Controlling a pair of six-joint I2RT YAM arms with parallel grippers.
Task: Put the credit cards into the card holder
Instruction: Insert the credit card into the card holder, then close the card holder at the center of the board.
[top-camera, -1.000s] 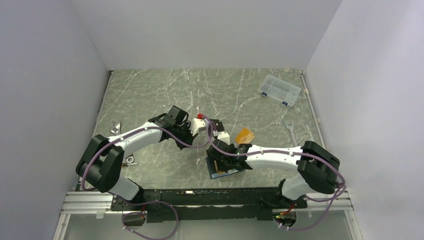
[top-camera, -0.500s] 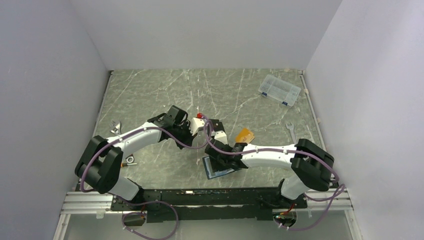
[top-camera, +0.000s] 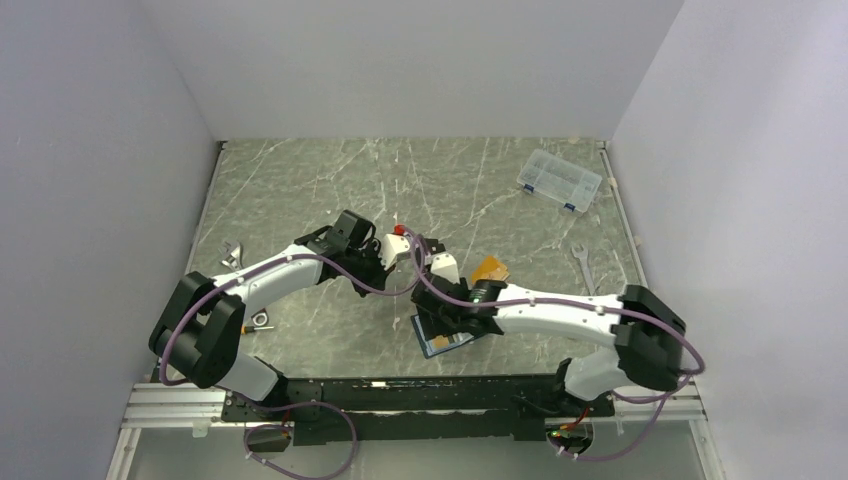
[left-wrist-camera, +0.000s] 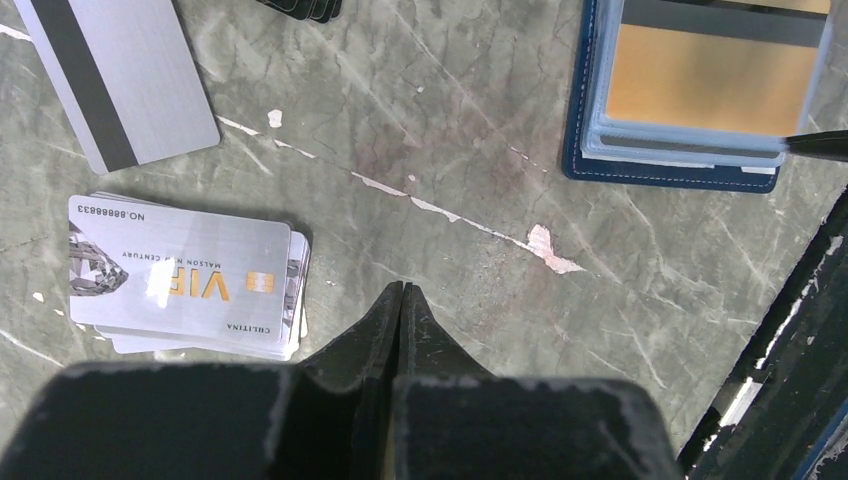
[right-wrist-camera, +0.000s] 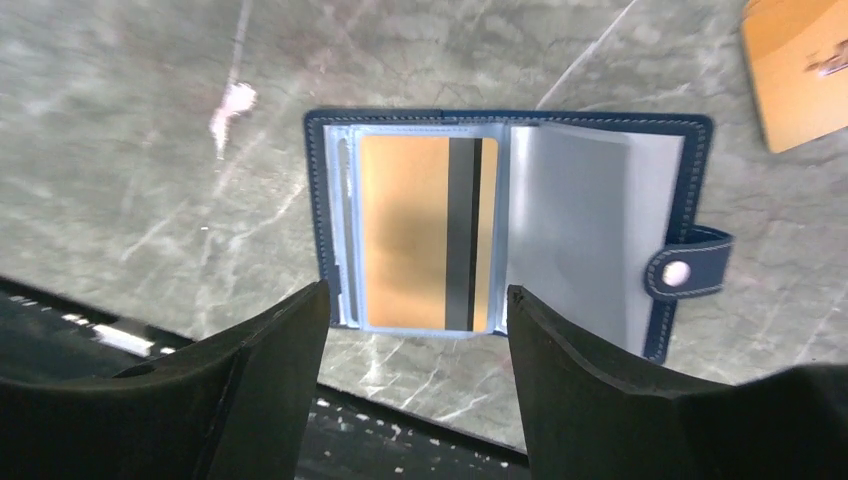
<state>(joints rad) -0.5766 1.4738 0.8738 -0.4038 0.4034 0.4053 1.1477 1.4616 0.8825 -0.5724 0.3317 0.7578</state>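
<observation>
The clenched, empty left tool (left-wrist-camera: 402, 292) has the loose cards (left-wrist-camera: 185, 275) stacked just to its left, long edges crosswise, while the released right tool (right-wrist-camera: 415, 310) hangs over the open card holder (right-wrist-camera: 590, 230) with a gold card (right-wrist-camera: 410, 230) inside.

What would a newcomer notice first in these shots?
The open navy card holder near the front edge of the table, with an orange-gold card already in a clear sleeve and the right gripper open just above it. Next, the stack of silver cards and a striped silver card lying loose by the shut left gripper.
</observation>
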